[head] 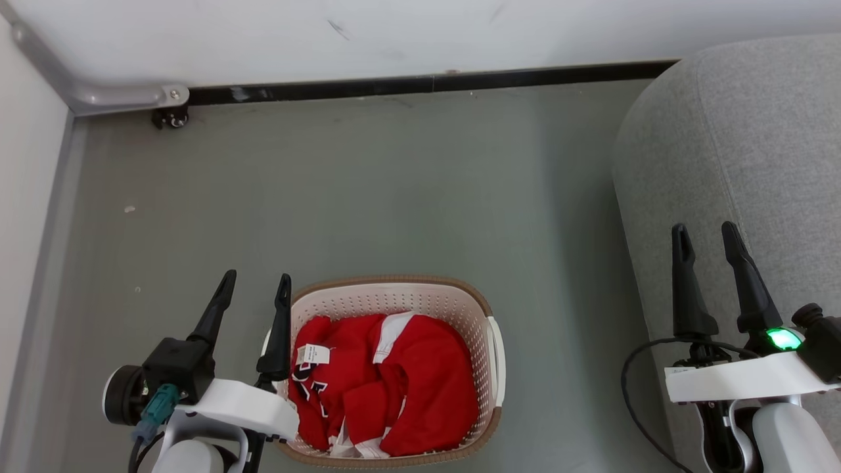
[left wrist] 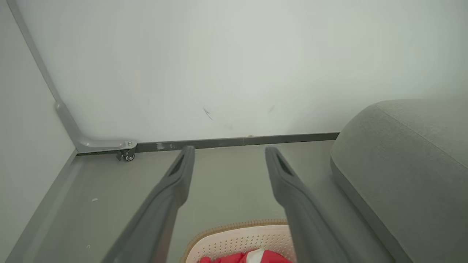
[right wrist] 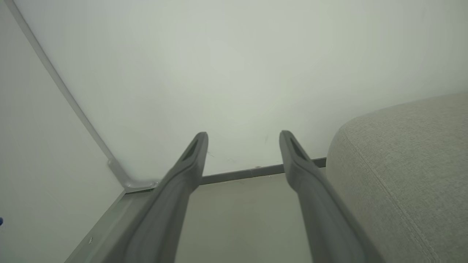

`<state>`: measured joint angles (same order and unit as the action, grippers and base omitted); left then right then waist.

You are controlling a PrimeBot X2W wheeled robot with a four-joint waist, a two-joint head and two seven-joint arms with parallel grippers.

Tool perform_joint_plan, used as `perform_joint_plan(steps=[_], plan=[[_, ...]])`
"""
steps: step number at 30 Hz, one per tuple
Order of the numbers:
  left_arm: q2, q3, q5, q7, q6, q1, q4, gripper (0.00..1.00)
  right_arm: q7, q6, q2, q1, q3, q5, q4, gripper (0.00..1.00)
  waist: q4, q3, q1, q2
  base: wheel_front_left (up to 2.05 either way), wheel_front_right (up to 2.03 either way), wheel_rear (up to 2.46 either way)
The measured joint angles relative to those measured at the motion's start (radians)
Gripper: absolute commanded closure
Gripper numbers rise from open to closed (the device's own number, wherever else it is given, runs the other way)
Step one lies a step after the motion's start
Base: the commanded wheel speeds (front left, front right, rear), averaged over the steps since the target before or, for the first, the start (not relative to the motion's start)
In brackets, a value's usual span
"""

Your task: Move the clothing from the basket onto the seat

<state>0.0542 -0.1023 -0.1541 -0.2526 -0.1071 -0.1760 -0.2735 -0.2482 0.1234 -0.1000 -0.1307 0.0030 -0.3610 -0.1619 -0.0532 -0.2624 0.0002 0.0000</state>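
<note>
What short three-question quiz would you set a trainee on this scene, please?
1. Fill in: the seat stands to the robot's ____ of the basket.
2. Where does the clothing lie? A) on the seat B) in the basket C) on the floor
3. True or false: both arms' jaws stand open and empty.
Key: 1 right; 2 B; 3 true.

White wrist shells (head: 736, 380), long dark fingers (head: 686, 289) (one green light (head: 783, 339)).

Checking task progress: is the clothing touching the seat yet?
Apart. Head view: the clothing lies inside the basket, bare floor between it and the seat.
</note>
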Motion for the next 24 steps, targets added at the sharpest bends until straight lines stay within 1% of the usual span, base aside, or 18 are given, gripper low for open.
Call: perform_joint_plan(steps=[17,24], plan=[[0.0,-0.048,0.009,0.0,-0.007,-0.065,-0.11,0.0,-0.001,0.0,0.004,-0.053,0.01,-0.002,0.025,0.0,-0.028,-0.106,0.0001,0.0,0.0,0.0,0.0],[0.008,-0.055,0.01,0.0,-0.008,-0.101,-0.182,0.0,-0.004,0.0,0.009,-0.087,0.015,-0.002,0.033,0.0,-0.04,-0.153,0.0,0.0,0.0,0.0,0.0]])
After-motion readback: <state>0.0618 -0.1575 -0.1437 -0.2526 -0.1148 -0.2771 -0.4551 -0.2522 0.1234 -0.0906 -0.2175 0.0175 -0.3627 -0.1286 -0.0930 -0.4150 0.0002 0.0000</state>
